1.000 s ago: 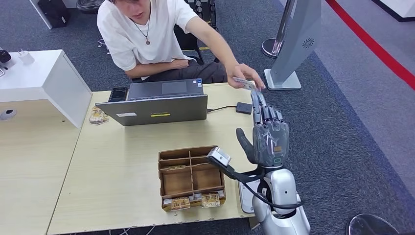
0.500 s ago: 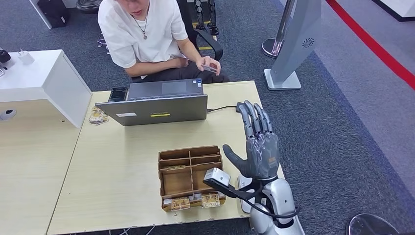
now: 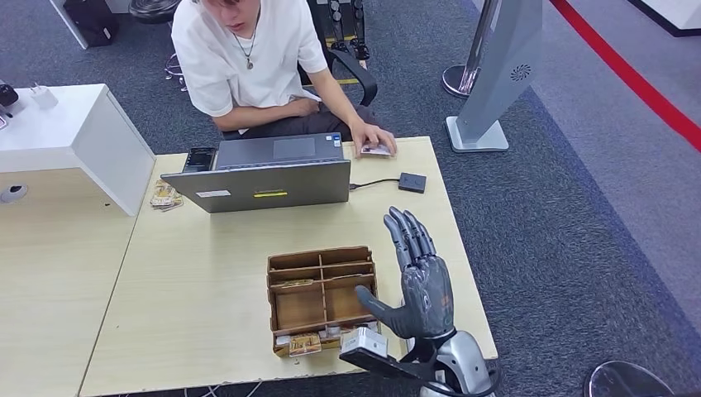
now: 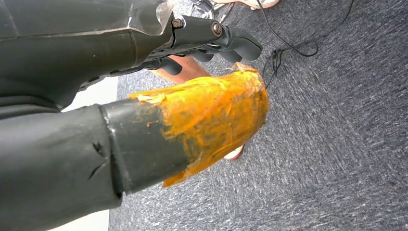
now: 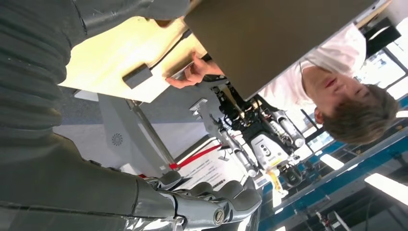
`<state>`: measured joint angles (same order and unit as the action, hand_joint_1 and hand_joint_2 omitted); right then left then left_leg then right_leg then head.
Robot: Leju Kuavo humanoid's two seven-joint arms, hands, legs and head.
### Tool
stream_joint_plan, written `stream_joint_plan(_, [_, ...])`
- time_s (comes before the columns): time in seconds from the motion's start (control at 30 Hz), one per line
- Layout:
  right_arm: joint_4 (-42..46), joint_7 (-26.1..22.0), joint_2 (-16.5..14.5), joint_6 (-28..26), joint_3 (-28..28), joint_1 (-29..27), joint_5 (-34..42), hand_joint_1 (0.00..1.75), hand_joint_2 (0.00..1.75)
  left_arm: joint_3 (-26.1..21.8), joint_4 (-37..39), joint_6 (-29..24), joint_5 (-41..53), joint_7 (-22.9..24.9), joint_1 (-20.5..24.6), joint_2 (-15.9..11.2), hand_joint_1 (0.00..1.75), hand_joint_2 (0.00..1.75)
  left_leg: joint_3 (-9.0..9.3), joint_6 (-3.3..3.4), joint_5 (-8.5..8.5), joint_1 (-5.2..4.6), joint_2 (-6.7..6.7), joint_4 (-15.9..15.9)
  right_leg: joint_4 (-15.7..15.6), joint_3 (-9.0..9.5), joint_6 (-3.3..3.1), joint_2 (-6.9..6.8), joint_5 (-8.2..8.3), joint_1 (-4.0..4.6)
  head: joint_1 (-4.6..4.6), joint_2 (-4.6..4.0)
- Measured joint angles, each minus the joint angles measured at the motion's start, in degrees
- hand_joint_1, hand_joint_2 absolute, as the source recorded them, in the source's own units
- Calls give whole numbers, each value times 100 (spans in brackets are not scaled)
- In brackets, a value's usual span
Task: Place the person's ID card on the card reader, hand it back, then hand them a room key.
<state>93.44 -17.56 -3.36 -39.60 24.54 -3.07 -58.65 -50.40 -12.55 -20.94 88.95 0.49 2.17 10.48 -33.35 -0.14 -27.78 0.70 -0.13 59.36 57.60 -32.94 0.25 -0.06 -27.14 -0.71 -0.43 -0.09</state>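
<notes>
The right hand (image 3: 423,285) is hovering over the right part of the light wooden table (image 3: 198,273), palm upright, fingers spread wide and extended, holding nothing. The left hand (image 4: 211,41) is hanging beside the body over grey carpet; its dark fingers are appearing open and extended with nothing between them.

The small pale ID card (image 3: 374,150) is lying on the table's far edge at the 12 o'clock direction from the right hand, under the person's hand (image 3: 372,136), so the return step is judged complete. The small black square card reader (image 3: 412,182) is sitting between the card and the right hand, also near 12 o'clock.

The remaining step is judged to be the room key. The brown compartmented cardboard tray (image 3: 322,299) is sitting just beside the right hand at its 9 o'clock, its long axis running from 12 to 6 o'clock. The small tan card packets (image 3: 331,339) in the tray's near row are lying at about 8 o'clock from the palm; whether these are the keys cannot be told. The right hand is being the nearer one by a clear margin
</notes>
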Motion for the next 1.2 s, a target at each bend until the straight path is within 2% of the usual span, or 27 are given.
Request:
stream_joint_plan(0.27, [-37, -2, 271, 48, 338, -39, 12, 0, 175, 0, 0, 1, 54, 37, -1, -62, 0, 0, 0, 0, 0, 0, 0, 0, 0, 0, 0, 0, 0, 0, 1, 0])
stream_joint_plan(0.53, [-212, 85, 404, 151, 537, -3, -101, 0, 175, 1, 0, 7, 79, 80, -2, -136, 0, 0, -1, 0, 0, 0, 0, 0, 0, 1, 0, 0, 0, 0, 1, 0])
stream_joint_plan(1.2, [-1008, 720, 473, 310, 638, 514, -1021, 3, 175, 2, 1, 36, 62, -40, -2, -143, 0, 0, -1, 0, 0, 0, 0, 0, 0, 1, 0, 0, 0, 0, 1, 0])
